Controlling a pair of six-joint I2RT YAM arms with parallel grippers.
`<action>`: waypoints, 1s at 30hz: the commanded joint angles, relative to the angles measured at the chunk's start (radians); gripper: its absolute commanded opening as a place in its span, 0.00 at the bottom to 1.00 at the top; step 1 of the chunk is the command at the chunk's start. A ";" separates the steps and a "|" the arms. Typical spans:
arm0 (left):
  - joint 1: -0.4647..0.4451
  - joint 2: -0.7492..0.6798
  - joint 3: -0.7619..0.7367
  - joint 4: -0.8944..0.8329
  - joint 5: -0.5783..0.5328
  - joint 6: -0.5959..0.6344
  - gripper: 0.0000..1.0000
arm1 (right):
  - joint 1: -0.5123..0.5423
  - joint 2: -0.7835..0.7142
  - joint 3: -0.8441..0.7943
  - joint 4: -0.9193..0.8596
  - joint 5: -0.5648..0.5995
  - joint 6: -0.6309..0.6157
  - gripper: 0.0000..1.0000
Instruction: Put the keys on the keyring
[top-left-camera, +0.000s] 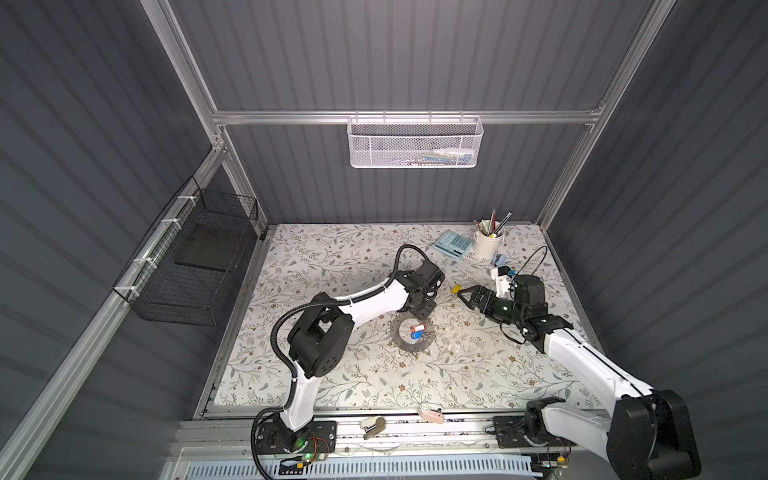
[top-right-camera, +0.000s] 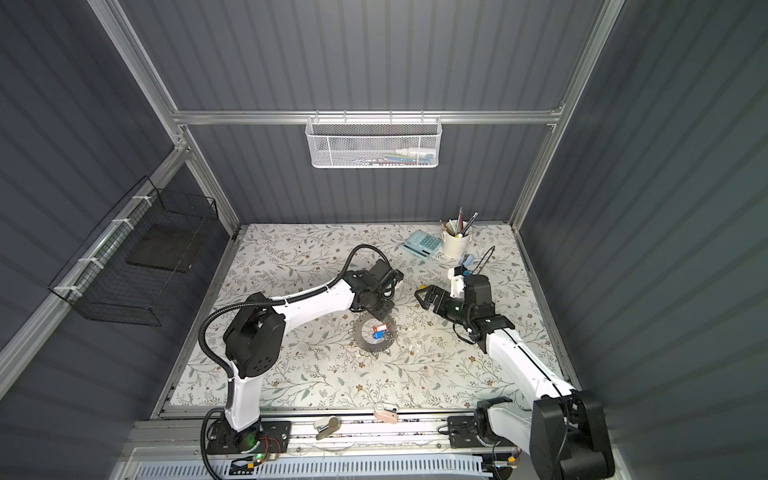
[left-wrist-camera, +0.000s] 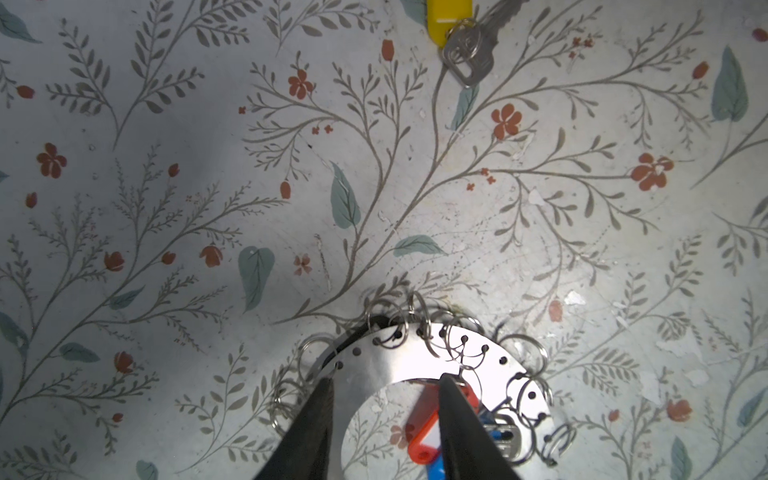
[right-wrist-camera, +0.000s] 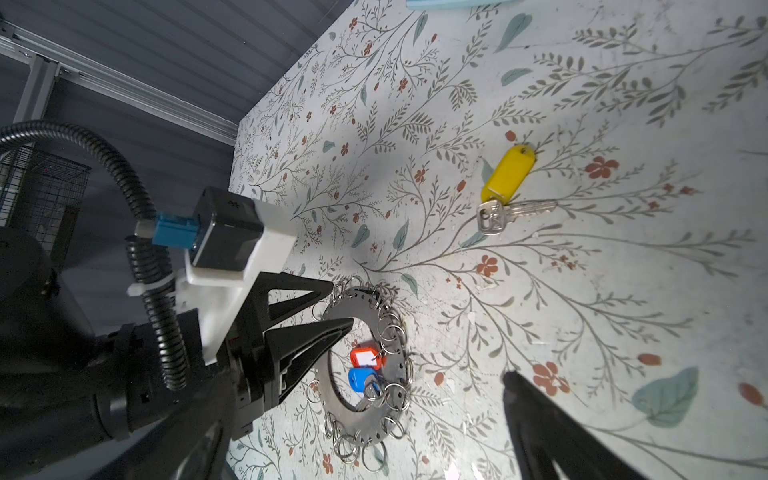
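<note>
Jaws parted, our left gripper (left-wrist-camera: 386, 378) stands tips-down over the keyring (left-wrist-camera: 411, 353), one of its black fingers (left-wrist-camera: 316, 419) across the outer edge of the grey band and its partner at the inner edge, beside the wire loops (left-wrist-camera: 409, 309) that fringe the rim; nothing shows clamped between them, and we cannot tell whether either tip presses on the metal. Just beneath those jaws, in the ring's open centre, lie the red-tagged key (right-wrist-camera: 365, 356) and the blue-tagged key (right-wrist-camera: 360, 380), side by side and touching the band's inner edge. Our right gripper (top-left-camera: 464, 296) hangs off to the side of the left pair with its jaws spread wide and nothing between them. Near its tips, flat on the flowered table (top-left-camera: 332, 374), lies the yellow-tagged key (right-wrist-camera: 508, 176), its bare metal blade angled away from the tag; we see it clear of the keyring and well ahead of the left jaws' tips. Behind the right jaws, toward the table's back edge, stand a pale blue calculator (top-left-camera: 453, 243) and a white cup of pens (top-left-camera: 488, 245), with a pale blue clip (top-left-camera: 499, 260) just beside the cup.
</note>
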 joint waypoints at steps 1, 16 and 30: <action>-0.005 0.039 0.023 -0.030 -0.006 0.018 0.43 | 0.004 0.005 0.012 0.007 -0.004 -0.001 0.99; -0.009 0.081 0.047 -0.033 -0.024 0.005 0.40 | 0.004 0.001 0.007 0.007 -0.004 -0.003 0.99; -0.013 0.108 0.066 -0.022 -0.024 -0.012 0.38 | 0.004 0.000 0.007 0.001 0.000 -0.007 0.99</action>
